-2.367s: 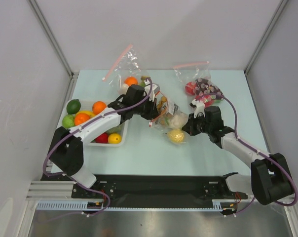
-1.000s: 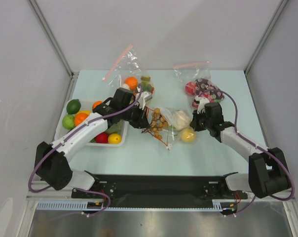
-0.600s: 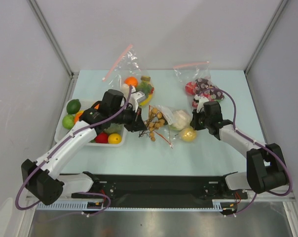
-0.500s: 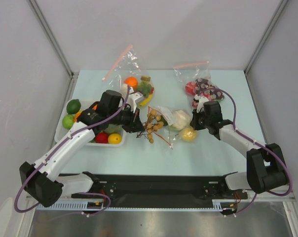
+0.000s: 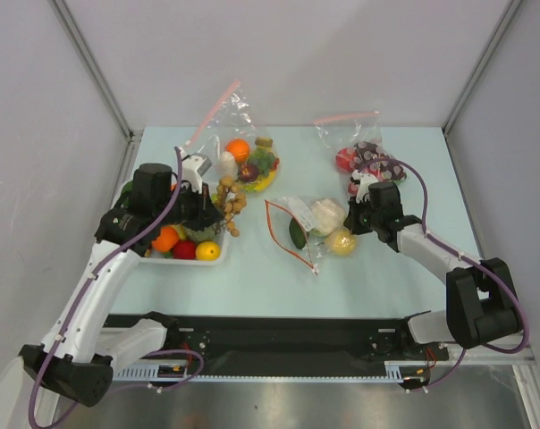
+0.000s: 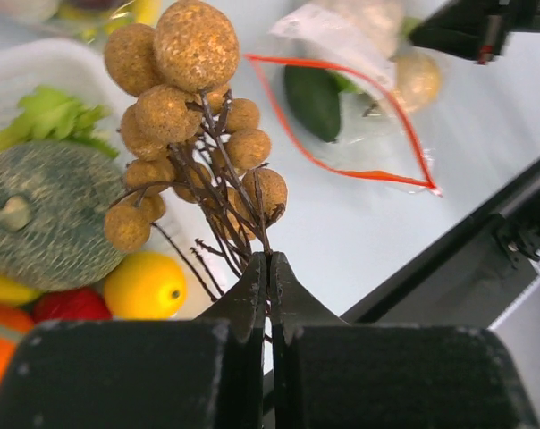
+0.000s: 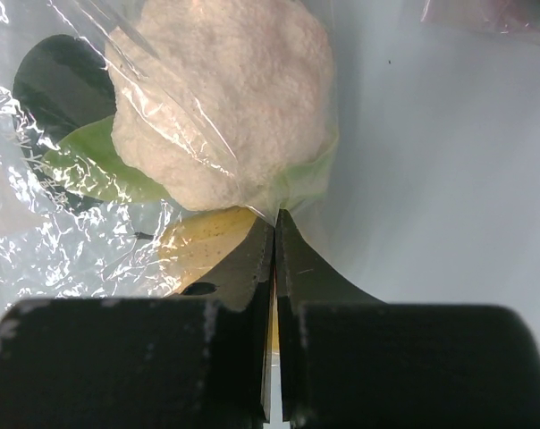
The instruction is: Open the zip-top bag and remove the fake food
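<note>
The zip-top bag (image 5: 307, 234) lies on the table with its red-orange rim (image 6: 341, 168) spread open toward the left. Inside it are a pale white-green leafy head (image 7: 221, 107), a yellow round fruit (image 5: 341, 241) and a dark green piece (image 6: 313, 98). My right gripper (image 7: 275, 217) is shut on the bag's plastic at its right edge, beside the leafy head; it also shows in the top view (image 5: 355, 217). My left gripper (image 6: 270, 259) is shut on the twiggy stem of the brown bumpy cluster (image 6: 194, 116), holding it up over the right side of the tray (image 5: 227, 195).
A white tray (image 5: 185, 262) at the left holds limes, oranges, a lemon (image 6: 145, 286) and a netted melon (image 6: 46, 223). Two pink-zip bags lie at the back, one with an orange (image 5: 239, 147), one with red-purple toys (image 5: 364, 159). Walls close in on both sides.
My left gripper has drawn the brown cluster out of the bag's mouth and carried it left, over the tray. The right gripper has kept its hold on the bag's edge.
</note>
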### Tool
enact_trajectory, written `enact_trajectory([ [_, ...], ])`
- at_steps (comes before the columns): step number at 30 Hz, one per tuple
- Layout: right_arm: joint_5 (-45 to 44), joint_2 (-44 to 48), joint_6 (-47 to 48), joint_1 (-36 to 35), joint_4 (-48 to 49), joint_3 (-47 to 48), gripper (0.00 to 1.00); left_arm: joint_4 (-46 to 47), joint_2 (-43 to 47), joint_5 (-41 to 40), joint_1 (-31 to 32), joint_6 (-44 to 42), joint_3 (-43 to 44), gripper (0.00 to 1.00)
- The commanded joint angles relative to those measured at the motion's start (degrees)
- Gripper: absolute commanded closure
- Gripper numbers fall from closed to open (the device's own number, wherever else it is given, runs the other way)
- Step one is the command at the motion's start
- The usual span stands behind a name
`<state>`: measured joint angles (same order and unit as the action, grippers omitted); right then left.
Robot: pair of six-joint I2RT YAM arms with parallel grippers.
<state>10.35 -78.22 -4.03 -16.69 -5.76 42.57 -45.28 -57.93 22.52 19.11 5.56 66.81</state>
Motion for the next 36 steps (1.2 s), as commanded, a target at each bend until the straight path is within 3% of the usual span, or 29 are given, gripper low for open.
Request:
enact_trajectory([
  [1,-0.07,-0.27,0.43,0.25,0.57,2.0,1.0,-3.23,1.15,-4.24,-2.85,0.68,0.34,1.0],
  [10,0.81,-0.27,0.52,0.25,1.1,1.82,1.0,-3.68,1.51,-5.56,-6.72,-0.02,-3.26,1.0],
  [19,1.69,-0.89,0.6,0.25,1.54,1.56,1.0,5.72,-0.25,-2.66,-8.12,0.23,-3.08,1.0],
  [36,2.92,-1.06,1.04,0.25,2.59,0.68,1.0,15.39,-11.94,0.06,-12.78,0.15,-4.93,1.0],
])
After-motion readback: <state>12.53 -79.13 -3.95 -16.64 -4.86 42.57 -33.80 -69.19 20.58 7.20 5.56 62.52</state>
